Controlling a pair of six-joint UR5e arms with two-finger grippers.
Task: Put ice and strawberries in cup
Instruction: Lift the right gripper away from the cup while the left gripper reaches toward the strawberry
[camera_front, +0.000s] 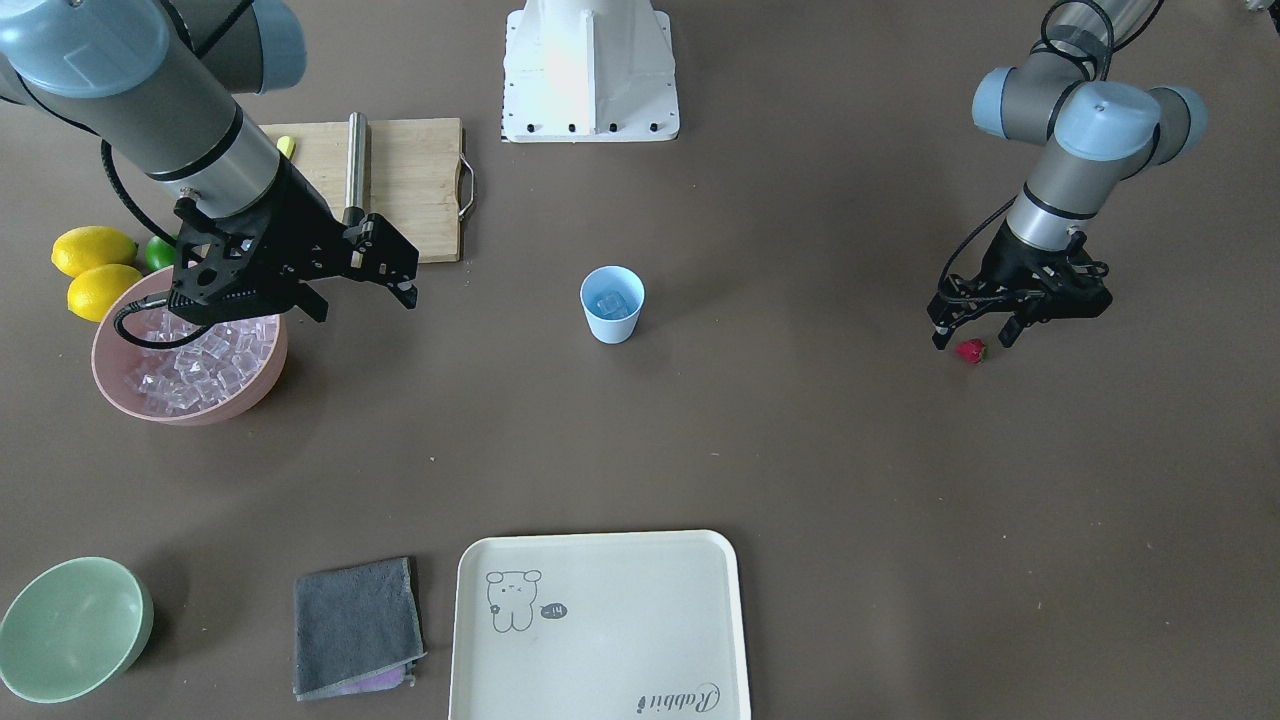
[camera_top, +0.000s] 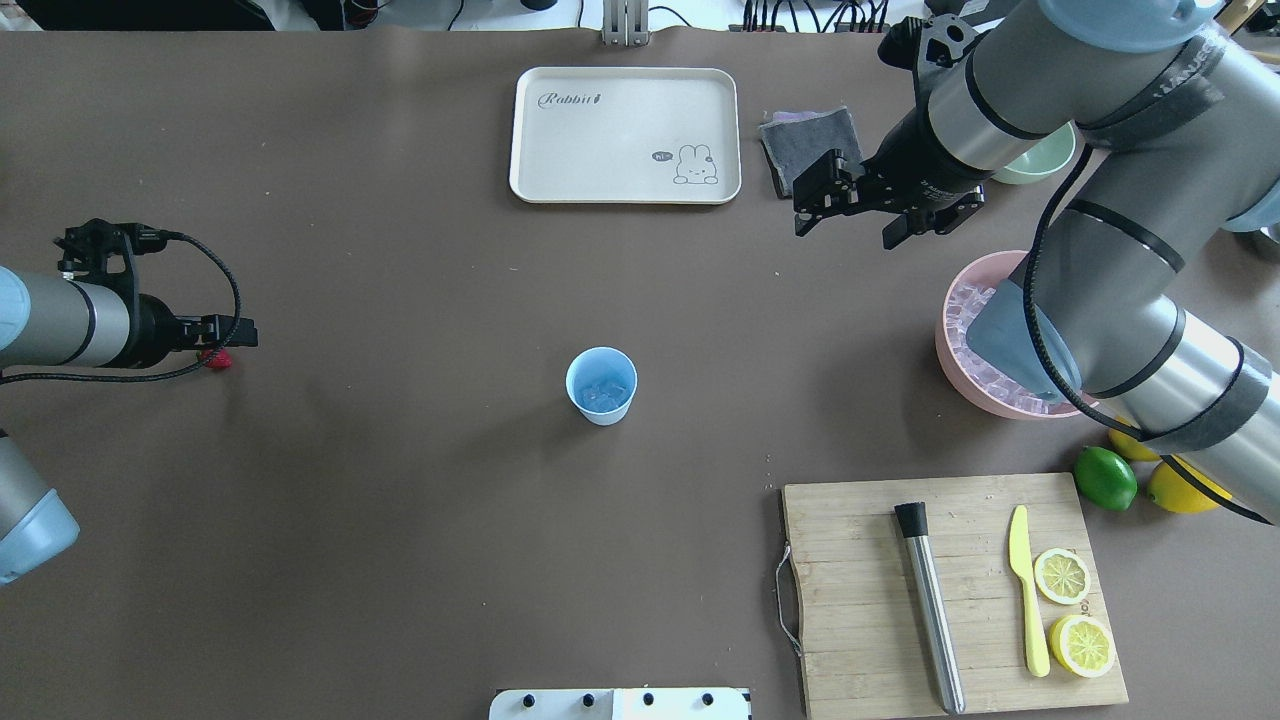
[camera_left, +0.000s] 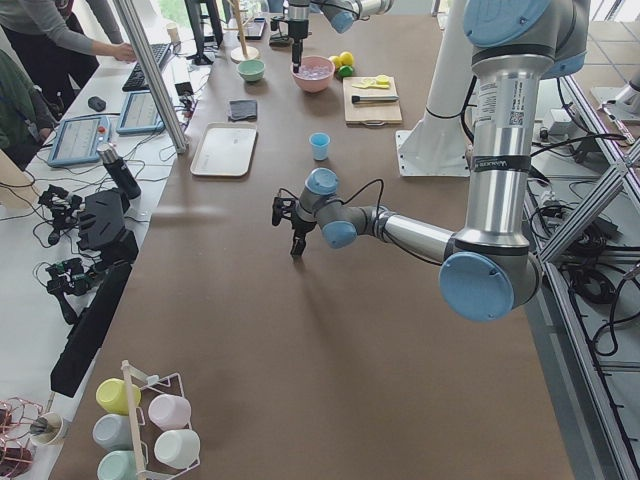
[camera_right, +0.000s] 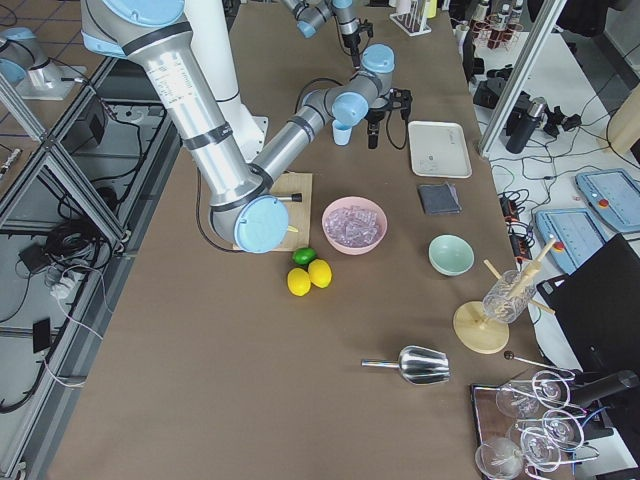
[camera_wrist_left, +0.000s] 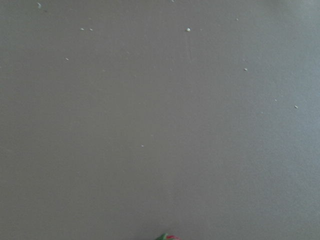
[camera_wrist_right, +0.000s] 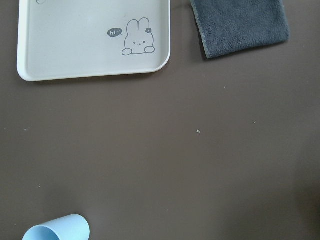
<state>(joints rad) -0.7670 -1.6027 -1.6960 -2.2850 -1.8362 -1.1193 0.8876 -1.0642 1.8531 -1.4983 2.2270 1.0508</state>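
Red strawberry (camera_front: 969, 350) at mid-right of the front-facing view, on bare table, just at the spread fingertips of left gripper (camera_front: 973, 336), well apart from the cup (camera_front: 608, 330) at centre. Lower squarely, close softly on the flesh rather than the leafy cap, lift clear, release low over the ice (camera_front: 613, 300) inside. Leave right gripper (camera_front: 363, 300), fingers apart and empty, by the pink bowl (camera_front: 232, 400) at left.

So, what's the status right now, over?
Left gripper: fingers open astride strawberry. Right gripper: fingers open, empty. Cup holds ice, no berry yet. Nothing between strawberry and cup.
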